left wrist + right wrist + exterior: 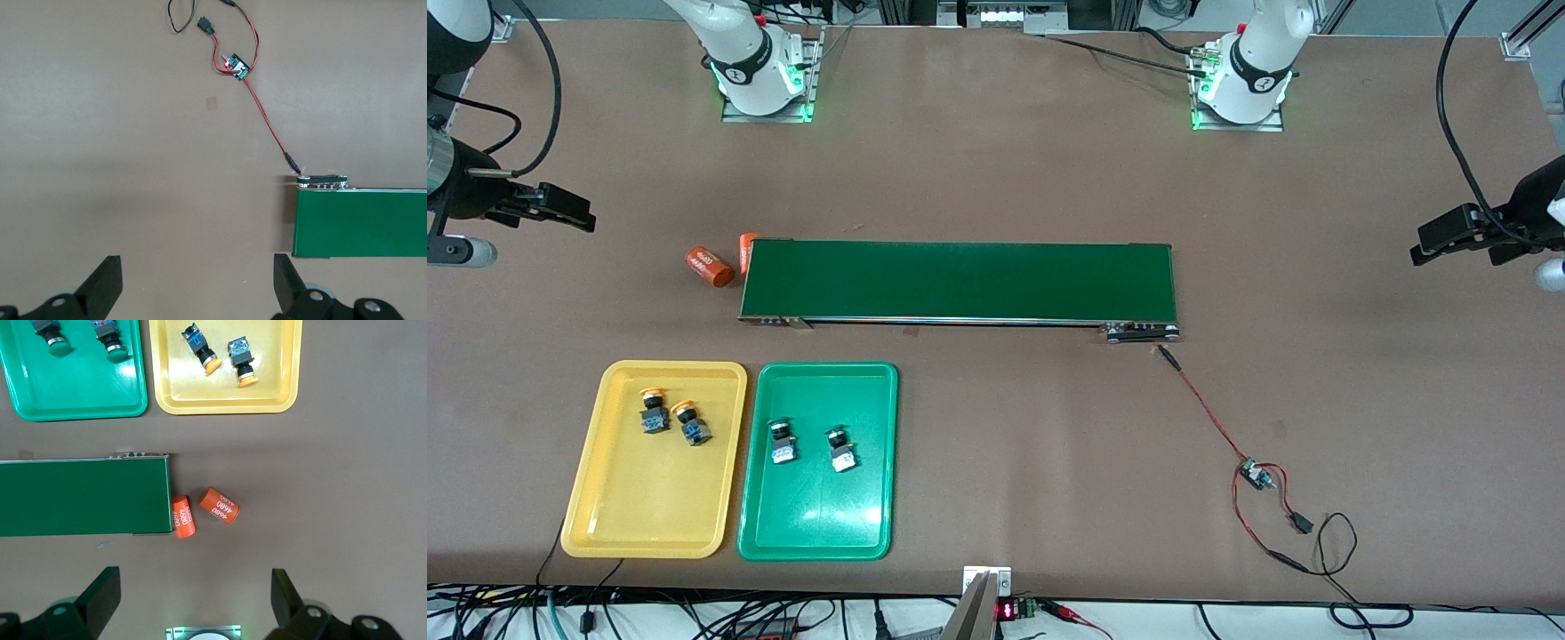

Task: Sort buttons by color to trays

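I see both arms parked wide and waiting. Left tool [1436, 244] hangs over bare counter [996, 178] at the left arm's end, fingers [107, 283] spread wide, nothing between them. Right tool [574, 213] hangs over the counter at the right arm's end, fingers [103, 593] also spread wide, nothing held.

Yellow tray [618, 524] and green tray [818, 533] sit side by side, just apart, near the front camera, at the right arm's end. Yellow tray is the one closer to that end. Both lie nearer the camera than the belt [960, 280].

Two yellow-cap buttons [653, 410] lie in the yellow tray, in its half toward the belt, just beside each other, tipped on their sides. Second one [692, 424] sits a bit nearer the camera. Two green-cap buttons [783, 442] lie in the green tray, around its middle, near each other but apart, also on their sides; the other [840, 450] is closer to the left arm's end.

Belt runs lengthwise across mid-counter, nothing on it. Two orange cylinders [709, 266] with white print lie at the belt's end toward the right arm; one [746, 251] touches the belt end, the other is just beside it.

Red-black wire [1209, 418] runs from the belt's other end corner to a small board [1256, 474], nearer the camera.
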Controlling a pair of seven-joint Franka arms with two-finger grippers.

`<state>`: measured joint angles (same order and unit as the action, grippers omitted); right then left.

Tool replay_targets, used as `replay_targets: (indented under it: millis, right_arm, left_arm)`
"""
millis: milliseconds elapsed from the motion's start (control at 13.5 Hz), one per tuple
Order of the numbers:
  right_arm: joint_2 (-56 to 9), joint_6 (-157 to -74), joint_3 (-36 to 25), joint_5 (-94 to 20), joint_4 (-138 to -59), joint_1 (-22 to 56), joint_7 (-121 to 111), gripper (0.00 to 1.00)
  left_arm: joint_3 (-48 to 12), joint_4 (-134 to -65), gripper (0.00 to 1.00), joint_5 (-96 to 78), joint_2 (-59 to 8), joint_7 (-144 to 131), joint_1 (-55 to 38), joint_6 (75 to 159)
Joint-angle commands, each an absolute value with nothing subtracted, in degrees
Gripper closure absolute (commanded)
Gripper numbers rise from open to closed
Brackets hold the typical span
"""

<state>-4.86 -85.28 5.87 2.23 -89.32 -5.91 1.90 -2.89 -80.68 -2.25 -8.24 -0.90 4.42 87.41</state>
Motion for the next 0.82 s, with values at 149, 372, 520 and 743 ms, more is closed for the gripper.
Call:
replay_targets:
  millis: [149, 372, 520, 743]
  right_arm:
    - [-1.0, -82.4, 5.6, 1.0, -91.0, -6.0, -1.1, 0.0]
    - [0.2, -82.5, 5.6, 1.0, -93.1, -5.6, -0.4, 0.0]
    - [-0.4, -82.7, 5.6, 1.0, -92.7, -5.7, -0.3, 0.0]
    - [-0.6, -83.4, 5.8, 1.0, -92.6, -5.7, -0.1, 0.0]
  left_arm:
    - [-3.3, -80.7, 0.0, -1.5, -6.9, -0.8, 4.5, 86.3]
    - [-3.2, -80.8, 0.0, -1.5, -6.9, -0.8, 4.6, 86.3]
    - [-3.2, -80.8, 0.0, -1.5, -6.9, -0.8, 4.6, 86.3]
    - [-3.1, -80.8, 0.0, -1.5, -7.0, -0.8, 4.6, 86.4]
